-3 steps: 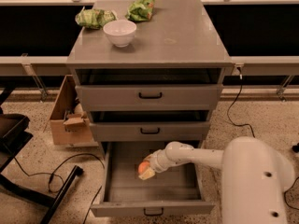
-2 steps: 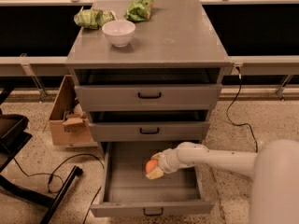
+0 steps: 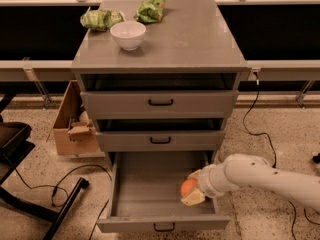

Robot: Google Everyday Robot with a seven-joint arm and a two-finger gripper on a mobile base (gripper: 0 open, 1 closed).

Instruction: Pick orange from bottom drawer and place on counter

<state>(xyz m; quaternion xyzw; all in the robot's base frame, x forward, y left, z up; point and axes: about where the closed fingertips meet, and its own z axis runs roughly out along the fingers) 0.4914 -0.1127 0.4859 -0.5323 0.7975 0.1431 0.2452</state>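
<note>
While the bottom drawer (image 3: 145, 186) sits pulled open at the low middle of the frame, the white arm (image 3: 270, 176) reaches in from the right. Its pincer (image 3: 194, 187) pinches the orange (image 3: 187, 187) close to the drawer's right wall. Two more drawers (image 3: 160, 104) stand above. Farther up, the desk (image 3: 195, 39) holds a white bowl (image 3: 128, 34) and green bags (image 3: 102, 19) at its upper left.
</note>
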